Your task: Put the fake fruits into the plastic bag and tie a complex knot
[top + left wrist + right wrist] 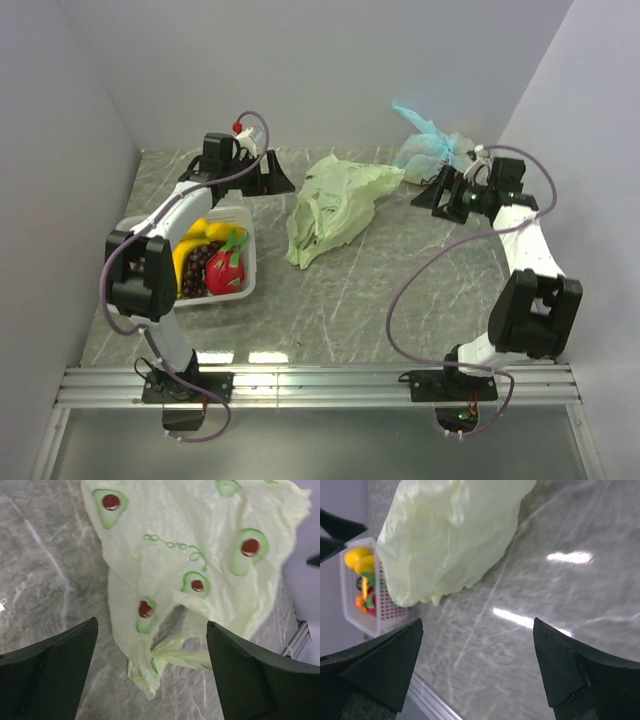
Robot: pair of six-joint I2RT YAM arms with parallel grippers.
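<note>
both grippers stand with their fingers spread wide and nothing between them. the left gripper [151, 624] hovers well above the table [350, 300] at the far left, its dark fingers [55, 672] framing the plastic bag [335, 205] from that side without touching it; the right gripper [477, 622] hangs at the far right, pointed back toward the bag, equally wide and clear of everything. the bag lies crumpled and slack on the grey marbled table between the two grippers, pale yellow-green, printed with green shapes that have red-brown centres; in the left wrist view a loose loop of its film gapes near the end closest to that camera. the fake fruits [212, 262] sit in a white basket [248, 272] at the left side of the table, beside the left arm: yellow bananas, dark grapes and a pink-red dragon fruit, apart from the bag. a tied light blue bag [430, 145] rests at the far edge, just behind the right gripper.
</note>
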